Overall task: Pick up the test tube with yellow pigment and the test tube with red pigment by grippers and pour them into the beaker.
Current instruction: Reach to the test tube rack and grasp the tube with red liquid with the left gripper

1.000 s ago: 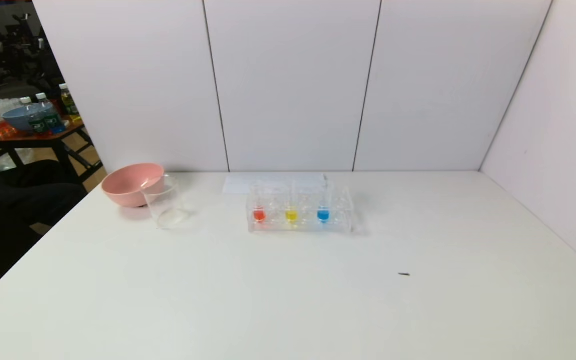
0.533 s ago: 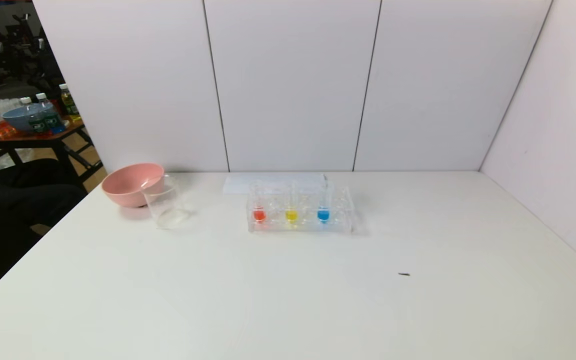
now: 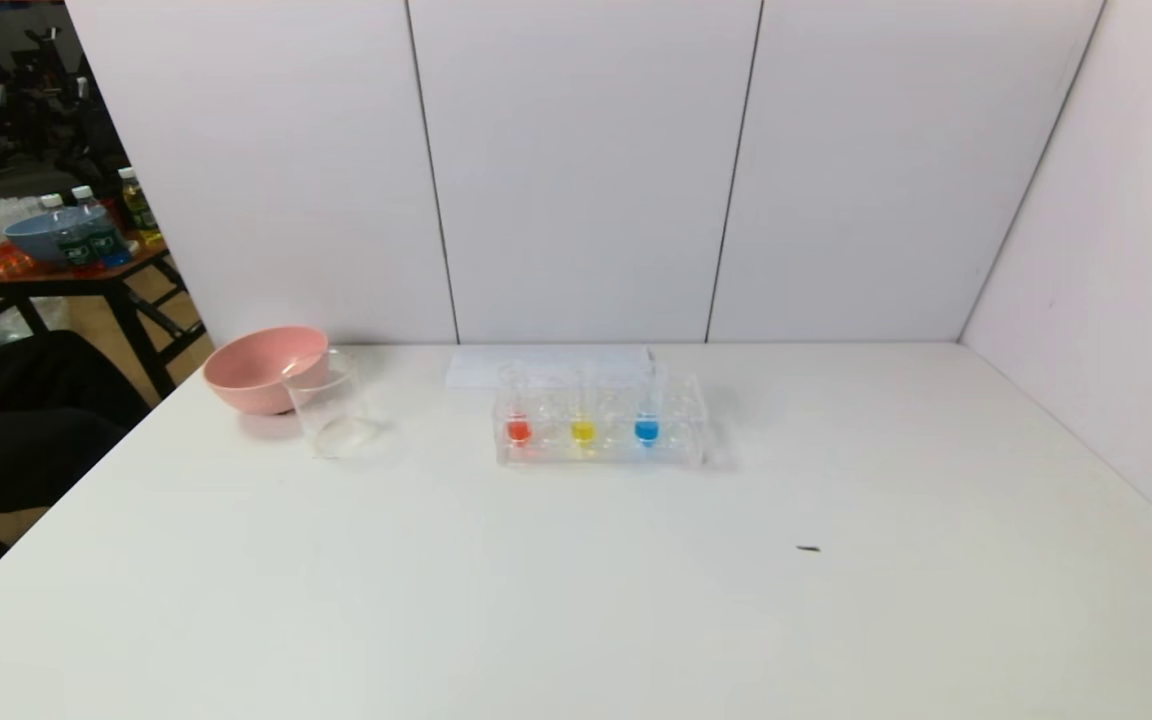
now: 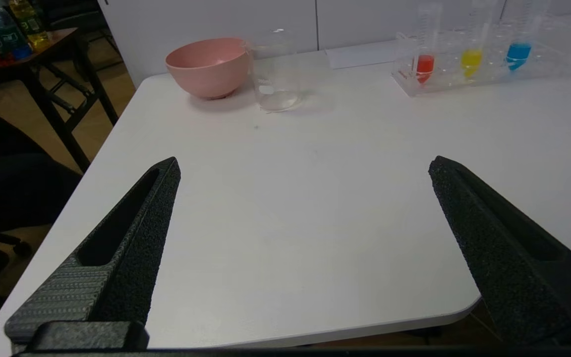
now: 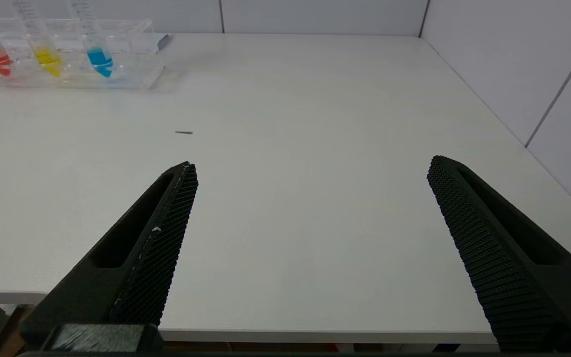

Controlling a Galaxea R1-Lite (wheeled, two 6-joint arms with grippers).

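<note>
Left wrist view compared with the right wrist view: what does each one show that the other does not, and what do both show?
Only the left wrist view shows the open left pincer, the pink bowl and the clear beaker beside it. Only the right wrist view shows the open right pincer and a small dark speck on the table. Both show the clear rack holding the red tube, yellow tube and blue tube.
</note>
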